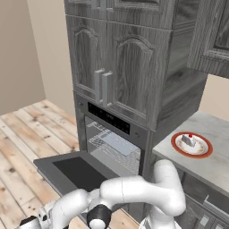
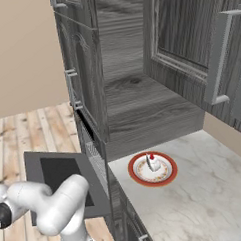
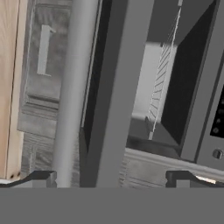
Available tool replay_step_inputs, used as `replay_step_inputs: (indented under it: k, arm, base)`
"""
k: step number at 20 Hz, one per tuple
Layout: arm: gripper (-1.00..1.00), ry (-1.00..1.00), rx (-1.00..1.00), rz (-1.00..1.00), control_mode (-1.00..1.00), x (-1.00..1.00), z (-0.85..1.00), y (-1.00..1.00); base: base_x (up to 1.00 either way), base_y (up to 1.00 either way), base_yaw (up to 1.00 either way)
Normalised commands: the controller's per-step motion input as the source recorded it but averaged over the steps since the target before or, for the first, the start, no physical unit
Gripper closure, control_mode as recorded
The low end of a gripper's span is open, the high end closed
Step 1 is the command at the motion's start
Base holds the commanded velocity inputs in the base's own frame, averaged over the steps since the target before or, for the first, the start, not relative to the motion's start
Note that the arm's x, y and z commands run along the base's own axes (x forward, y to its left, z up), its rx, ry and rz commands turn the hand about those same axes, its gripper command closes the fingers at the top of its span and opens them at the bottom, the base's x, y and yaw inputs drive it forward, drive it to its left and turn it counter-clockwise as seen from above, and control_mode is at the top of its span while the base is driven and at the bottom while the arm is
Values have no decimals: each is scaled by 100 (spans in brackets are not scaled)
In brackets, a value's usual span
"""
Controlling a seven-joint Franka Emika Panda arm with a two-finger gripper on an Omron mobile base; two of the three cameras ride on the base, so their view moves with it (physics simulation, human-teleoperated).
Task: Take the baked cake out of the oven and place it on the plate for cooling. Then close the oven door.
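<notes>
The baked cake [image 2: 152,162], a small white wedge-shaped slice with a tiny red cherry on top, sits upright on the round plate with a broad red-orange rim and cream patterned centre [image 2: 167,178], which we see resting on the pale marbled counter [image 2: 206,193] just right of the built-in grey steel oven [image 1: 110,119]. We cannot tell from these views which way the wedge's narrow end points. The flat dark grey oven door with its large black glass window [image 1: 74,171] hangs partly open, sloping up toward its outer edge and jutting out over the light wood-plank floor [image 1: 22,147], its long axis running across the oven's width. In the hand view the gripper [image 3: 111,179] has its two dark fingers spread wide, straddling the door's edge, with the long silver bar handle [image 3: 72,92] just inside the left fingertip [image 3: 41,176].
</notes>
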Motion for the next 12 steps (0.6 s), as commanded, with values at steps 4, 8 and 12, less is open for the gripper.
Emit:
replay_step_inputs:
  k: [4,8,12]
  arm:
    - [-100,0,-14,-5,-100,15,-36,22]
    - [-100,0,-15,-7,-100,26,-39,16]
    - [-100,0,-17,-8,-100,20,-41,7]
  base:
    - [0,0,0]
    - [0,0,0]
    - [0,0,0]
